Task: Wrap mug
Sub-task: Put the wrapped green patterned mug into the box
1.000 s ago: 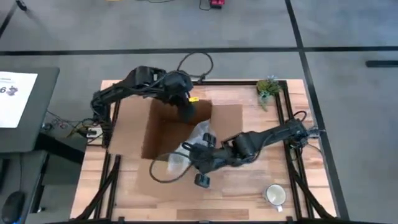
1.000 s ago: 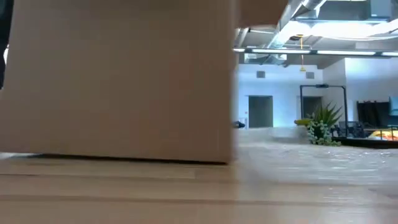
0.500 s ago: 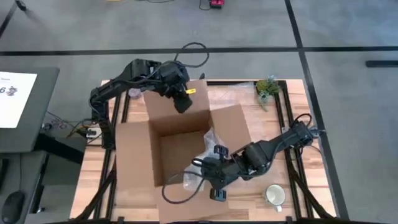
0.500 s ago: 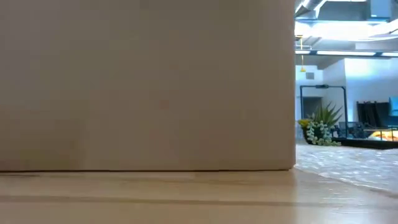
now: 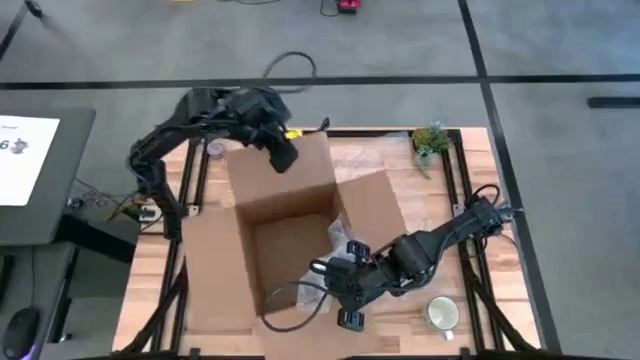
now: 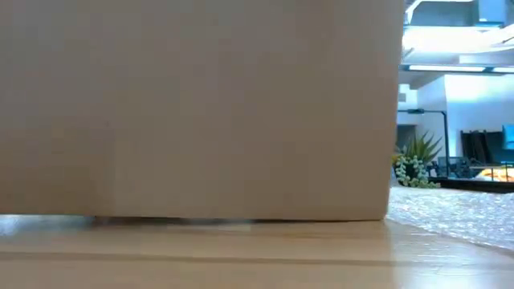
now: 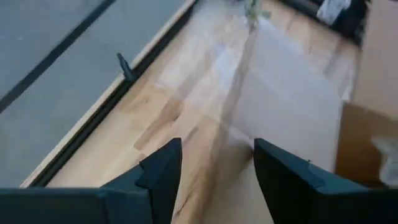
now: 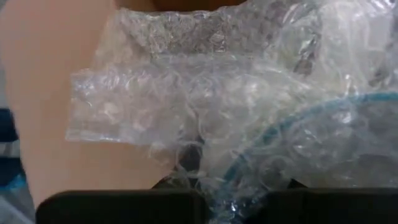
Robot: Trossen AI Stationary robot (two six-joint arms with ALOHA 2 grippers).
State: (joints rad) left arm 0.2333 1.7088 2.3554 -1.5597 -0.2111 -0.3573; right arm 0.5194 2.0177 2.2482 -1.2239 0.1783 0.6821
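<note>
Mug: we see the white mug [image 5: 441, 314] standing bare near the front right corner of the tabletop [image 5: 470, 300], not yet wrapped.
Key relation: the mug lies to the right of the right gripper [image 5: 340, 285], well apart from it; the right arm is clearly the nearer one.
Right gripper: it sits at the front right wall of the cardboard box [image 5: 270, 235], closed on bubble wrap [image 8: 211, 118].
Left gripper: it [image 7: 216, 168] hangs over the back edge of the tabletop, by the box's rear flap; its fingers stand apart and hold nothing.
Views: only the high view shows the mug; the low view is nearly filled by the box wall; the right wrist view alone shows the wrap pinched.
</note>
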